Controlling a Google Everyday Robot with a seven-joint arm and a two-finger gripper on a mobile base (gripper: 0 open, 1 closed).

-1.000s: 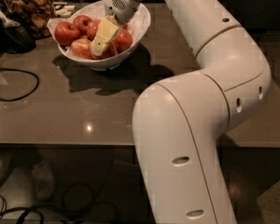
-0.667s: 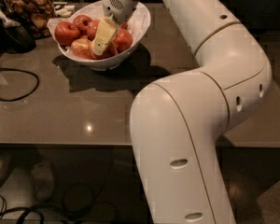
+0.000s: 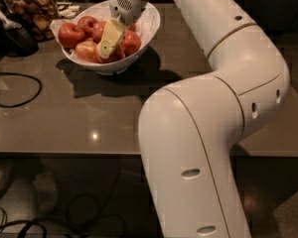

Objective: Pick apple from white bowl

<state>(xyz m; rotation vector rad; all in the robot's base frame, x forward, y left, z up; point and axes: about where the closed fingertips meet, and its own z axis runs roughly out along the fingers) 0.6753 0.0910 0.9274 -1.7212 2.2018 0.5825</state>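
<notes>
Gripper [image 3: 106, 48] low in white bowl [image 3: 117, 66]

white bowl [image 3: 117, 66] upright on table [image 3: 89, 108], far left side, slanted rim, paper-lined; several red apples [image 3: 69, 34] piled inside, touching; claw [image 3: 107, 47] down in bowl, tip among middle apples

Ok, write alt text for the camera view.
A white robot arm reaches its claw down into a white bowl of red apples on a brown table. A clear jar of brown snacks stands at the bowl's left, near a looping black cable.
</notes>
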